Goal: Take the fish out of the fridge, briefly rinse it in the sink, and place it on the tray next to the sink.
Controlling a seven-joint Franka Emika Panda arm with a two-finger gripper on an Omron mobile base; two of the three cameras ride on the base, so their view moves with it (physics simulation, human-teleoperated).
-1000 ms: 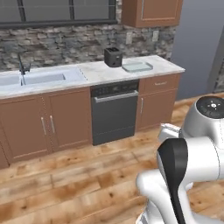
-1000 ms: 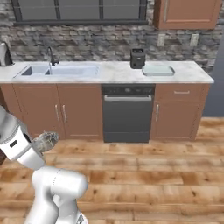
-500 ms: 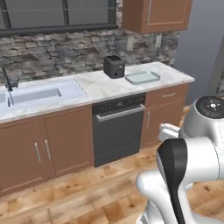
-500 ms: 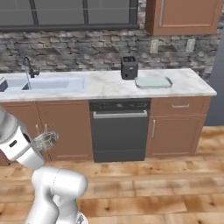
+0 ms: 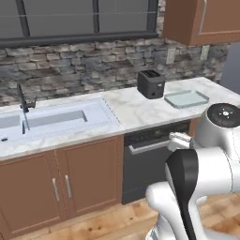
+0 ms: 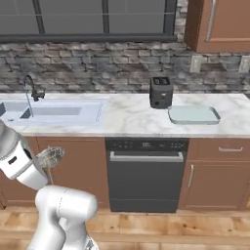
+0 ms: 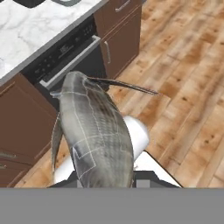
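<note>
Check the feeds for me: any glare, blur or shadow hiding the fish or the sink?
Hand view: fish sharp, evenly lit, no glare, its lower end hidden by the claw. Left base view: sink clear, flat light. Right base view: fish small and soft.

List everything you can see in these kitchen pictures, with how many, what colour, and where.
fish: one, grey-brown, held in the claw above the wooden floor
sink: one, pale bluish-white, double basin, set in the counter on the left
faucet: one, black, behind the sink
toaster: one, black, on the counter by the stone wall
tray: one, pale blue-green, on the counter right of the toaster
counter: one, white marble
dishwasher: one, black, under the counter
cabinets: brown wood, below and above the counter
claw: one, shut on the fish
</note>
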